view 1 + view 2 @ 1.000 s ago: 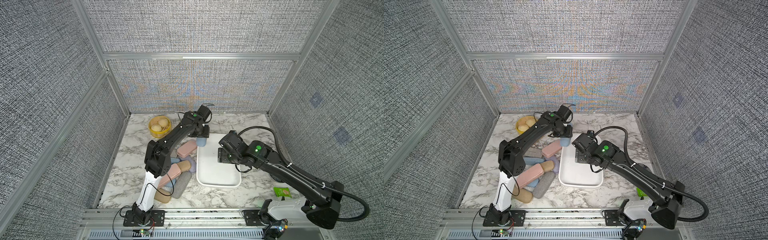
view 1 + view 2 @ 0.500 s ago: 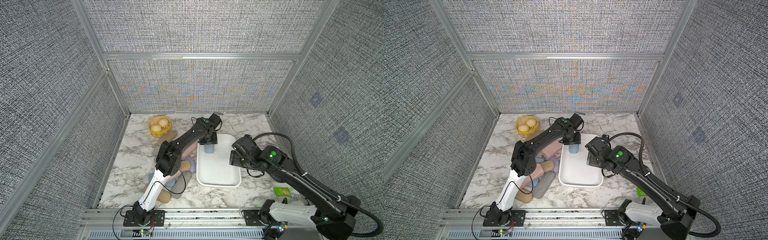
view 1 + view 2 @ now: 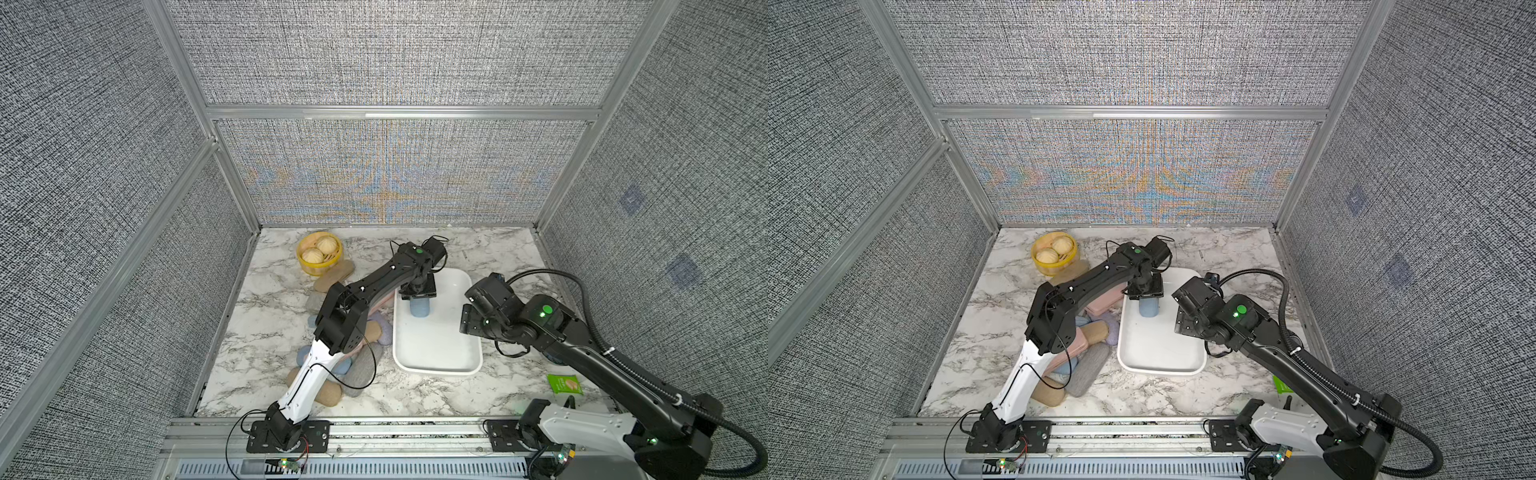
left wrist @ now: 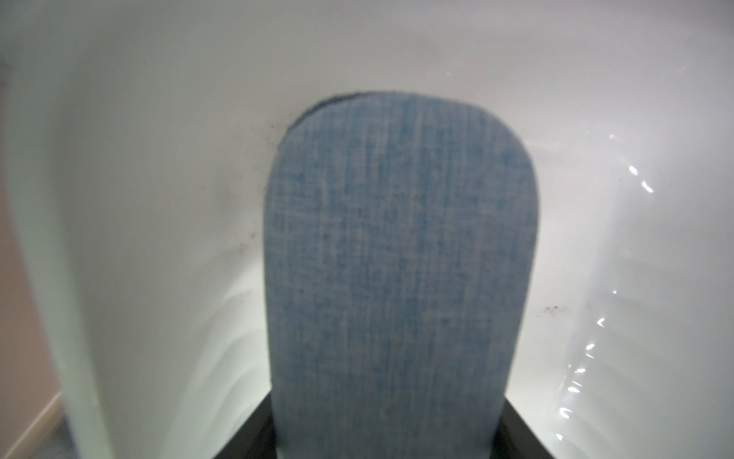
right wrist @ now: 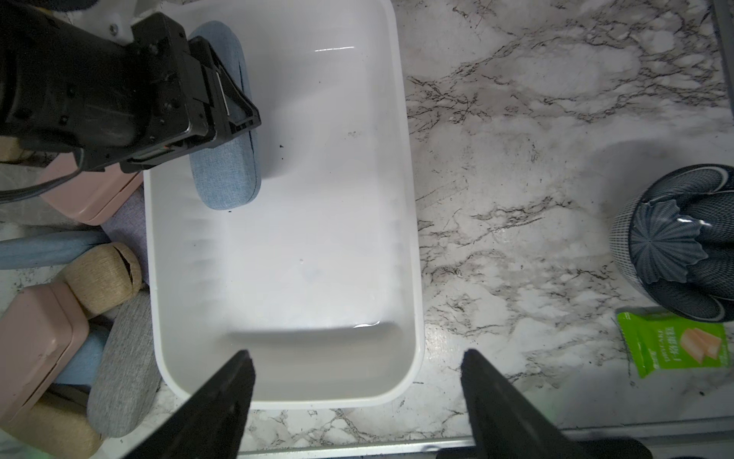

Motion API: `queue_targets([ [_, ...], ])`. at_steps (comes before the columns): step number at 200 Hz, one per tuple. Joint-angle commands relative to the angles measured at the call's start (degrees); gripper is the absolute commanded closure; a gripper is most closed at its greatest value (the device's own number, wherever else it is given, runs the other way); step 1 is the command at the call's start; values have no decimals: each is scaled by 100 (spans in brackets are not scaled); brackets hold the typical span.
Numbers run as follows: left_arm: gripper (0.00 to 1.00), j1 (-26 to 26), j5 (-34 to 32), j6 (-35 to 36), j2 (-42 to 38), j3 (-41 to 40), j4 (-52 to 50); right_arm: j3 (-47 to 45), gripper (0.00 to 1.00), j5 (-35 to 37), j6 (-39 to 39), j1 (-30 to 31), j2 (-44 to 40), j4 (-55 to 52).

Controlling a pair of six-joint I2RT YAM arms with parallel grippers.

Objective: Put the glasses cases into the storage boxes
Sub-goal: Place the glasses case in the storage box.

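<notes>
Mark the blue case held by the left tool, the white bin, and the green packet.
blue case (image 5: 226, 179), right wrist view, rounded free end.
white bin (image 5: 310, 246), right wrist view, bare floor.
green packet (image 5: 671, 343), right wrist view, printed front.

The marble table (image 3: 270, 320) bears a white bin (image 3: 436, 369) at centre, glasses cases (image 3: 362, 372) heaped left of it — a yellow basket (image 3: 316, 271) far left. A green packet (image 3: 564, 384) and patterned bowl (image 5: 624, 234) lie near right.
</notes>
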Motion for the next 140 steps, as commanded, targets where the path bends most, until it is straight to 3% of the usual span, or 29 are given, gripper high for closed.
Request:
queue_targets([
  [1, 75, 5, 8, -94, -5, -104, -69, 2, 17, 37, 29, 7, -37, -26],
  [97, 72, 58, -176, -94, 329, -22, -222, -98, 17, 1, 48, -2, -180, -30],
  [140, 55, 74, -181, -124, 443, 69, -185, -104, 16, -10, 21, -2, -172, 5],
])
